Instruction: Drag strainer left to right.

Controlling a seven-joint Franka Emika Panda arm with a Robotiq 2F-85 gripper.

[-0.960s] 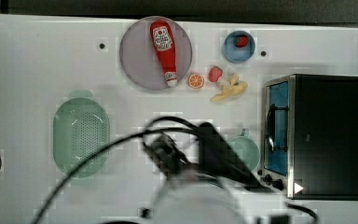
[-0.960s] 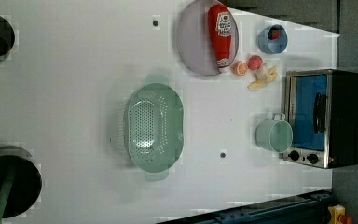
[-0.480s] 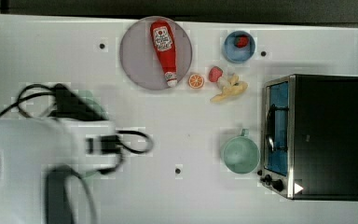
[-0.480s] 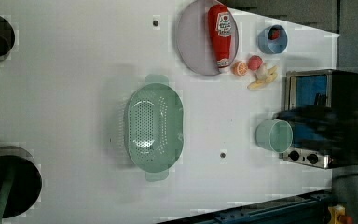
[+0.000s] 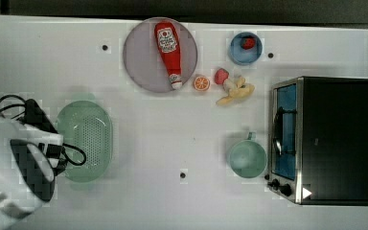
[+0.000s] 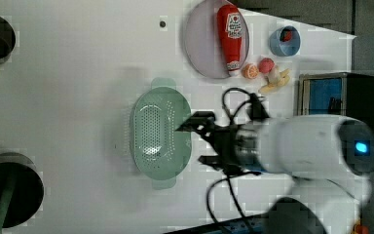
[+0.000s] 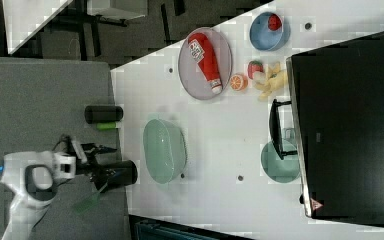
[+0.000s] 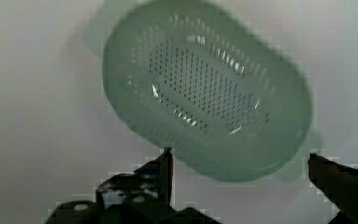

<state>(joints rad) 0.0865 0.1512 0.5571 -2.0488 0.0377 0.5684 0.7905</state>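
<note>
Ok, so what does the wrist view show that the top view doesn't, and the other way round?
Wrist view: the gripper, its two dark fingers spread open, facing the pale mint-green oval plastic strainer, whose small holes show plainly.

Top view: the round grey-lilac plate carrying a red ketchup bottle, the round mint-green mug beside the black toaster oven, and the white robot arm at the top view's left.

Both: the strainer, empty, resting on the white table.
</note>
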